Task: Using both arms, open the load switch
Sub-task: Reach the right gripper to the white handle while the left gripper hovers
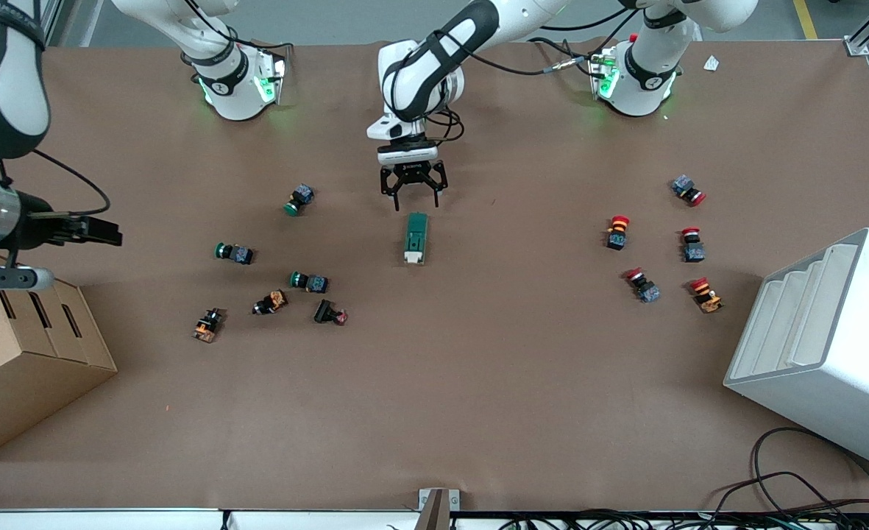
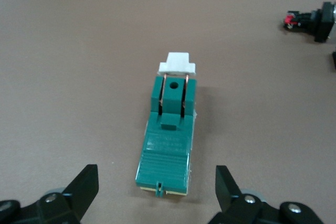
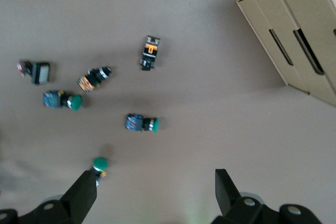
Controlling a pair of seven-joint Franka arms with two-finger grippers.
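Your left gripper (image 1: 413,197) hangs with its fingers spread wide just at the 12 o'clock end of the load switch (image 1: 415,238), not touching it. The switch lies flat mid-table, its white lever (image 2: 177,62) at the 6 o'clock end, nearer the front camera. Your right gripper (image 3: 156,195), also wide open and empty, is moving high above the table beside the cardboard box (image 1: 26,353).

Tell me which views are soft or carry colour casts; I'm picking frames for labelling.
Front view: sharp, evenly lit, green glow beside both arm bases. Left wrist view: load switch fairly crisp, gripper fingers at the frame edge blurred. Right wrist view: softest, push-buttons smeared, faint green tint near the gripper.
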